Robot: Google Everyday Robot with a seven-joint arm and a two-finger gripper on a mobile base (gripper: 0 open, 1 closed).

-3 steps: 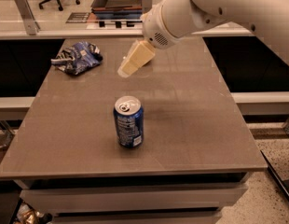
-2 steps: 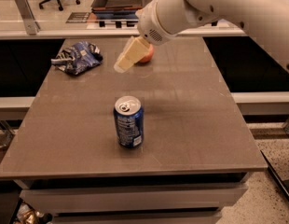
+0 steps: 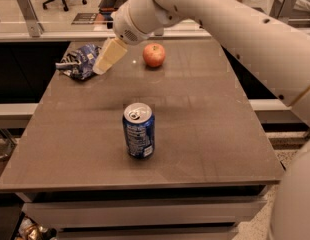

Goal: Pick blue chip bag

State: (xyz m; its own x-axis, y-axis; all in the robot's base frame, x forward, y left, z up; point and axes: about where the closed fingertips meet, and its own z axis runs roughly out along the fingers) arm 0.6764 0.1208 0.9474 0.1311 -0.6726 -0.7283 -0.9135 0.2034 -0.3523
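At the far left corner of the brown table (image 3: 205, 124), the blue chip bag (image 3: 77, 63) is seen lying crumpled and flattish, close to the table's left and rear edges, with its white and silver markings turned upward. Just to its right, the gripper (image 3: 101, 67) is found, pale cream in colour and slanted downward to the left, so that its tip is overlapped with the bag's right edge in the camera view. Whether the bag is touched by it cannot be told, and whether the gripper is open or closed cannot be told either, since it is shown only as a single wedge. Nothing is seen to be carried by it.

Further right, near the rear edge, a red apple (image 3: 154, 55) is set upright on the table, apart from the gripper and well apart from the bag. Nearer the camera, about the middle of the table, a blue soda can (image 3: 139, 130) is stood upright with its silver top showing, well apart from the apple and the bag.

From the gripper's wrist, the white arm (image 3: 230, 24) is stretched up and across to the right side of the view, above the table's right rear corner
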